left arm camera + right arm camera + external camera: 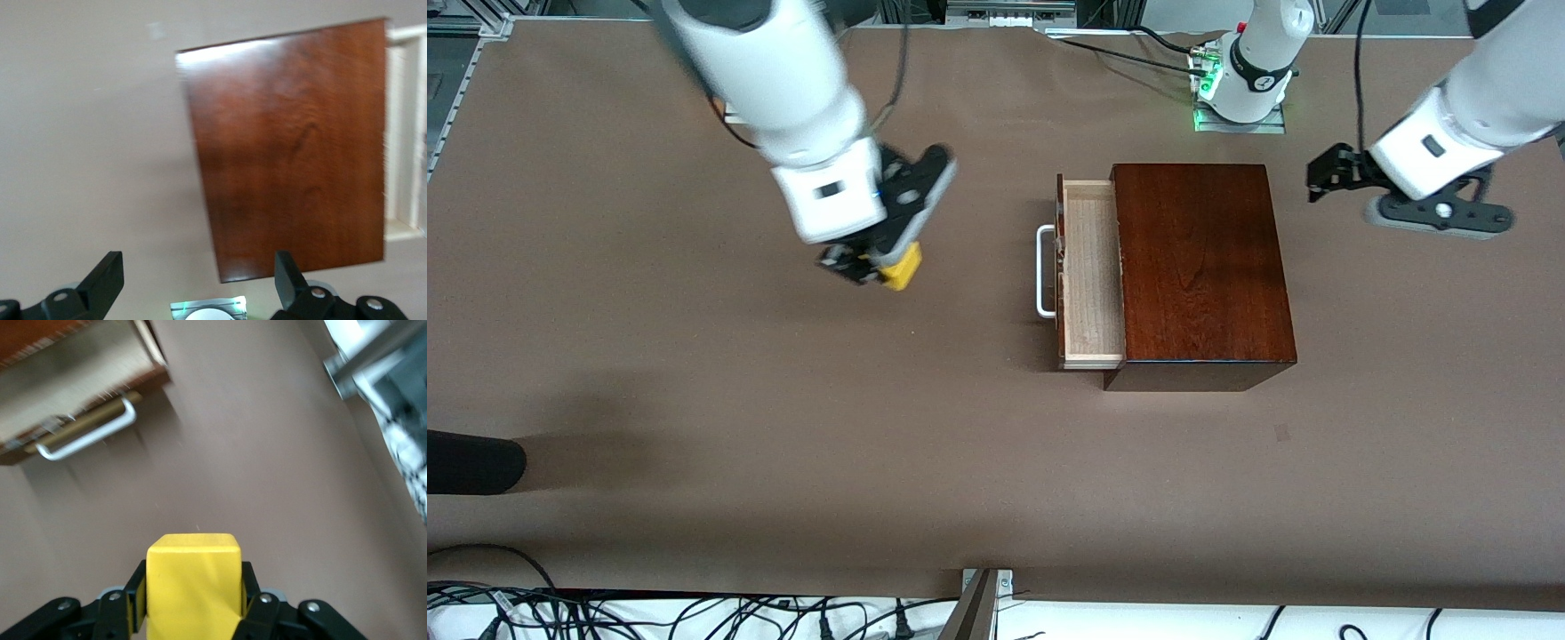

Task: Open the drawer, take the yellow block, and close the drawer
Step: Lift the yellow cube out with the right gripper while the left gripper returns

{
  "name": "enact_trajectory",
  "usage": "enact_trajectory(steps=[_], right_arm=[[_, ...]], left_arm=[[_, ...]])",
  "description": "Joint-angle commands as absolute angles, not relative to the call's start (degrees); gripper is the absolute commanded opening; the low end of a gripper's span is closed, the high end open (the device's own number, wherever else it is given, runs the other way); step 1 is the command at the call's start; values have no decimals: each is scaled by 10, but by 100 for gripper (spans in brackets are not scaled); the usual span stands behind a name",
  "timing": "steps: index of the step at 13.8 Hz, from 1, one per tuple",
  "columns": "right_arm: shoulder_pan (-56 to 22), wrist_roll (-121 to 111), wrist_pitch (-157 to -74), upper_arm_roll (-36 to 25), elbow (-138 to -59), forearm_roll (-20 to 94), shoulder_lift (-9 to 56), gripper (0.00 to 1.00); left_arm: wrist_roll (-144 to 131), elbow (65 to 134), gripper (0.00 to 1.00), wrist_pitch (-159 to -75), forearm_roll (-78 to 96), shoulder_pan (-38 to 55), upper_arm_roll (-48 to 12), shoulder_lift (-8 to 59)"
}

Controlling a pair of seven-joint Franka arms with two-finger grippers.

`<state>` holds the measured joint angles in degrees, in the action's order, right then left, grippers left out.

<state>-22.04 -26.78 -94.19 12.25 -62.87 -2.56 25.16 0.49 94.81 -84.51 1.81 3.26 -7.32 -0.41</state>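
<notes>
Yellow block clamped in right gripper, drawer standing open.

I am seeing the right gripper (876, 264) gripping the yellow block (902, 267) over bare table (694, 373), well apart from the drawer (1089, 276); the left gripper (197, 283) is moving, fingers spread, beside the box (1200, 267).

The drawer (1089, 271) stood pulled open from its dark wooden box, pale inside, while the small yellow block (902, 267) hung above the table.

wooden box (287, 147), open fingers (107, 277) — brown table (87, 133)
</notes>
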Motion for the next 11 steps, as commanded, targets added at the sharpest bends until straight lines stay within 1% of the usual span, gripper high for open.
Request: enact_trajectory(steps=[1,2,4,6,8,9,11], right_arm=[[-155,-244,-966,110,-798,9,148,0],[-151,-217,-970,85,-835,9,130,0],[-147,-175,-991,45,-896,15,116,0],[-125,-137,-1031,35,-959,21,113,0],[-116,-100,-1102,21,-1027,21,113,0],[-116,-72,-1145,10,-1065,22,117,0],[-115,-29,-1244,-5,-1145,28,127,0]], left_arm=[[115,923,100,-830,59,59,-75,32],[144,923,100,-830,66,78,-75,40],[160,921,100,-838,83,120,-75,74],[145,881,100,-850,87,183,-76,123],[131,865,100,-854,118,247,-75,163],[128,838,100,-855,133,269,-75,196],[128,756,100,-855,161,293,-75,266]])
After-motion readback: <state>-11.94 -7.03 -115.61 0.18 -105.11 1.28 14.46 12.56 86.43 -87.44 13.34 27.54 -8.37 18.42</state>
